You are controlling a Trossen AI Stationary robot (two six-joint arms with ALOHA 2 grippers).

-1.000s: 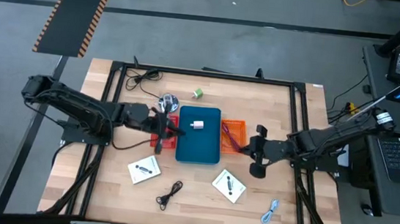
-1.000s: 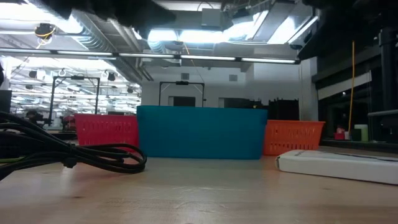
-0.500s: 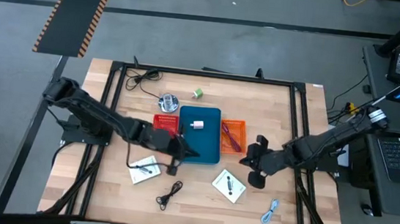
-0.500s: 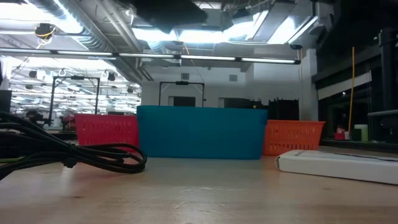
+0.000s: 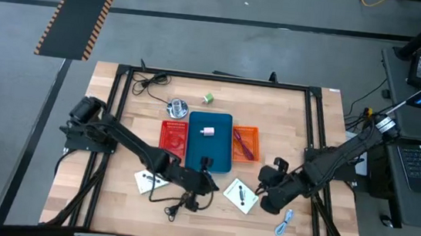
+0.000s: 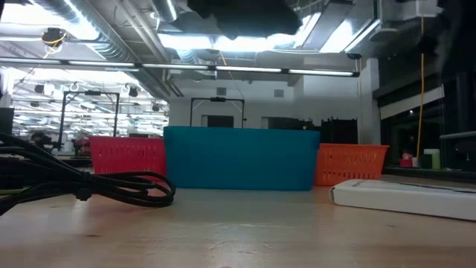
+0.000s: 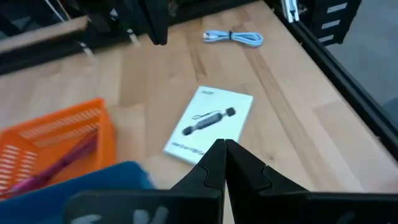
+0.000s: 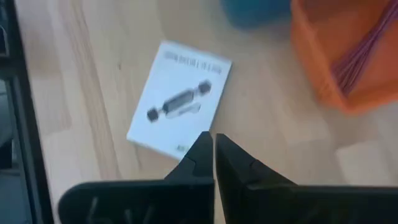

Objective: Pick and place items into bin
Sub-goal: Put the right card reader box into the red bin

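My left gripper (image 5: 208, 184) is shut and hovers just near of the teal bin (image 5: 209, 145), between the two white cards (image 5: 150, 180) (image 5: 240, 196). In its wrist view the shut fingertips (image 7: 222, 152) point at the right card (image 7: 210, 124). My right gripper (image 5: 260, 189) is shut beside that card's right edge, which lies ahead of its fingertips (image 8: 213, 146). A pale block (image 5: 208, 131) lies in the bin. A black cable (image 5: 179, 204), a blue-white cable (image 5: 284, 222) and a green cube (image 5: 208, 98) lie flat on the table.
A red basket (image 5: 174, 136) and an orange basket (image 5: 245, 142) with reddish strands flank the bin. A shiny silver round object (image 5: 176, 108) and another black cable (image 5: 148, 81) lie toward the far left. A black frame (image 5: 312, 143) borders the table.
My left gripper has swung from over the red basket toward the table's near edge and right, past the bin's near side, sinking a little. My right gripper has gone from beside the orange basket toward the near edge, tipping further down and rolling. The items have stayed put.
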